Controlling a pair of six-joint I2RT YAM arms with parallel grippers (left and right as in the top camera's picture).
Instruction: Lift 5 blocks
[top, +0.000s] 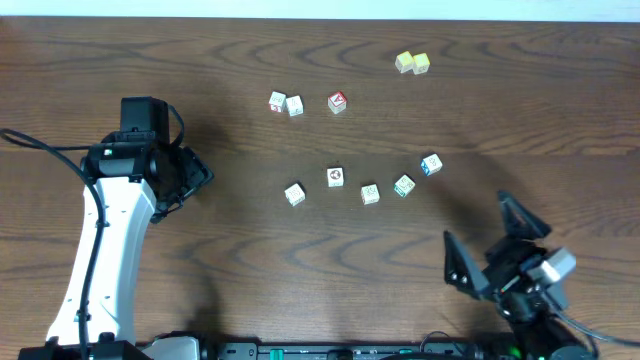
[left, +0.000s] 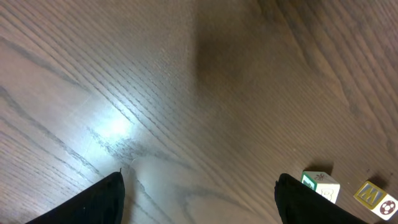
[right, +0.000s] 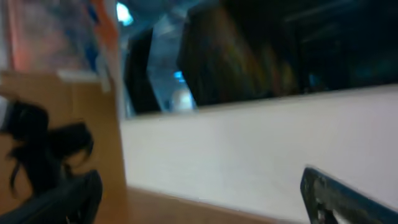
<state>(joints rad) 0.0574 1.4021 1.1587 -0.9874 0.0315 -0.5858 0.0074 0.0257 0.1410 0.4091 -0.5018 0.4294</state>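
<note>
Bare dark wooden desk (top: 240, 240) runs from the left tool (top: 190, 185) to the near end of the five whitish picture cubes (top: 335, 177), with nothing standing between. The five lie in a shallow arc, none touching. The gaps between them are narrow, tightest between the two at the right end. The right tool (top: 488, 240), jaws spread wide, has clear desk up to that end. Beyond the arc a broad bare strip separates it from a close-set pair of whitish cubes (top: 285, 104) and a cube with a red-and-white top (top: 337, 102) near them. Two pale yellow cubes (top: 412, 63), side by side, sit farther back, well apart from the rest.
</note>
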